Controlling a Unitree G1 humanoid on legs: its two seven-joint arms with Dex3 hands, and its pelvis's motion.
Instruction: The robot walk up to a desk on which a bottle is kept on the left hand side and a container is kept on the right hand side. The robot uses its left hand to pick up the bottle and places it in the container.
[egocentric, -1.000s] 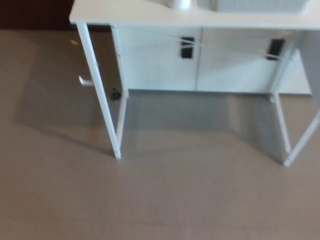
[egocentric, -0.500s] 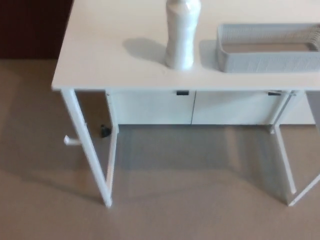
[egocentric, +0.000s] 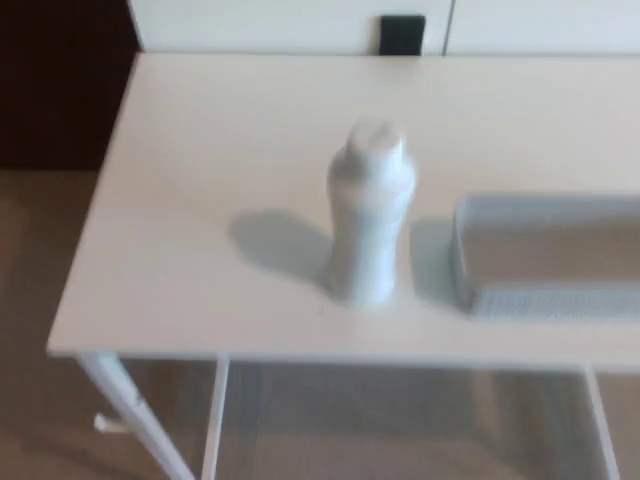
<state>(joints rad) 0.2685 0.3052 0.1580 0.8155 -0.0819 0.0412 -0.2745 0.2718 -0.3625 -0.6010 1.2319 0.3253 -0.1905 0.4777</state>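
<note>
The view has swung upward over the past second: first it showed mostly floor and the legs of the white flat-topped counter (egocentric: 200, 260), and now the counter's top fills a little over half the picture. That shift belongs to the camera (the things themselves look unmoved on the surface), and it suggests the robot has closed in and is looking down at its work.

The white, waisted plastic bottle (egocentric: 368, 215) stands upright near the front edge, a little left of the grey rectangular mesh container (egocentric: 545, 300), which is cut off by the picture's right border. Bottle and container sit just beside each other, with a narrow strip of bare top between them. The picture is soft with motion blur, so finer detail is lost.

Neither the left hand nor the right hand appears, so whether either is released or clenched cannot be told. Judged from this, the approach looks nearly finished and the pick has not begun; the left arm's reach for the bottle would be next.
</note>
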